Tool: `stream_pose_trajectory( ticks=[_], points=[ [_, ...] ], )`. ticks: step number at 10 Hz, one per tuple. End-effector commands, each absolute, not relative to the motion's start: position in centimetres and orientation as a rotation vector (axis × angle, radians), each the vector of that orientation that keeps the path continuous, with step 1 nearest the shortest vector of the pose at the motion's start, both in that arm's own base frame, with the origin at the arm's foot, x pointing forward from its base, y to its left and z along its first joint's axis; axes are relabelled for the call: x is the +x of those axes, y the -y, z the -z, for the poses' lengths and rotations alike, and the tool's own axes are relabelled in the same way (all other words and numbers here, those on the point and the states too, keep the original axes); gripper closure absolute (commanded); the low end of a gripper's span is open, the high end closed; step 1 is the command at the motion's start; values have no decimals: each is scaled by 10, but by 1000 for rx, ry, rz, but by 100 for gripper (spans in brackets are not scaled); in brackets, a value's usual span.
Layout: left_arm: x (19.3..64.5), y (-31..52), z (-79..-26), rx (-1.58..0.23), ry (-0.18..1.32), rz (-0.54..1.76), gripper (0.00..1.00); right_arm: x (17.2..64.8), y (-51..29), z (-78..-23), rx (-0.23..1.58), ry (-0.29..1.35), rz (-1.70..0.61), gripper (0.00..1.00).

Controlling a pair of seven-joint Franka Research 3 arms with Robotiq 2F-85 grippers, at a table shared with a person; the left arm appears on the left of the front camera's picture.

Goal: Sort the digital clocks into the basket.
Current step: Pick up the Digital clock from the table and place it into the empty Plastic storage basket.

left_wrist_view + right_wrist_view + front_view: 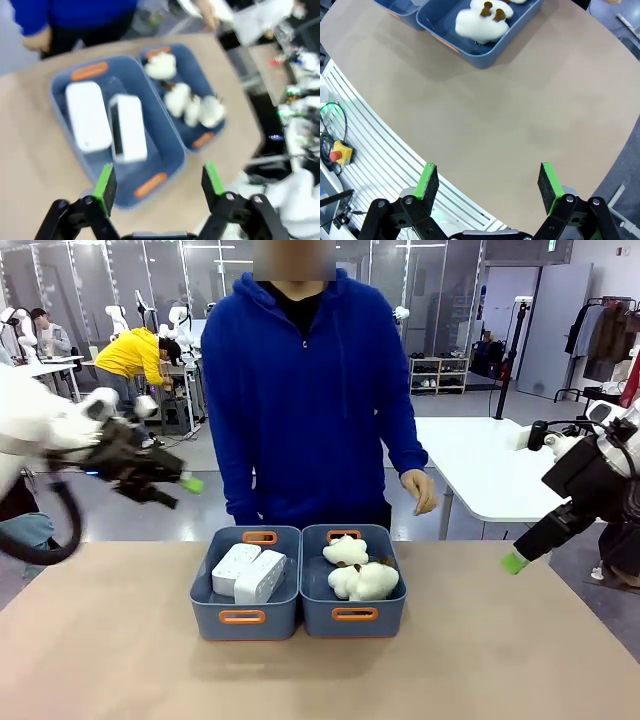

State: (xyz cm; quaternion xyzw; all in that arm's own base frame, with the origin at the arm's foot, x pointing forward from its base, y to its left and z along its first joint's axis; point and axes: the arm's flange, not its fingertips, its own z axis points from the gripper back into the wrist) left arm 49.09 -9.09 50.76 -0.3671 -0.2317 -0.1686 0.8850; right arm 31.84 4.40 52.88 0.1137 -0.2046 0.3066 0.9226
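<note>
Two white digital clocks (248,573) lie side by side in the left-hand blue-grey basket (244,617) at the middle of a tan table (110,650), while cream cloud-shaped soft toys (360,572) fill the twin bin (353,616) touching it on the right. In the left wrist view both clocks (107,121) sit inside the basket (170,167), one flat and one tilted on its long edge, their sides touching.

The left gripper (183,483) hangs in the air above the table's left side, well apart from the basket; its green-padded fingers (105,182) stand apart with nothing between them. The right gripper (514,561) hovers over the table's right edge, its fingers (427,180) spread wide and empty above bare tabletop (530,100), with the toy bin (485,55) at the far edge of that view.

A person in a blue hooded top (305,390) stands at the far side behind the bins, one hand (423,490) hanging loose beside a white table (480,465).
</note>
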Motion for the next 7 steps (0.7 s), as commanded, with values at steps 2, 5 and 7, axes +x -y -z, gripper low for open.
stream_pose_trajectory(
  ticks=[2, 5, 7],
  points=[
    [456, -34, -491, -991, 455, 291, 14, 320, -43, -528, 227, 429, -633, 0],
    [415, -111, -452, -1162, 617, 166, 14, 320, -43, -528, 227, 429, -633, 0],
    [408, -104, -438, -1141, 633, 198, 14, 320, -43, -528, 227, 429, -633, 0]
  ],
)
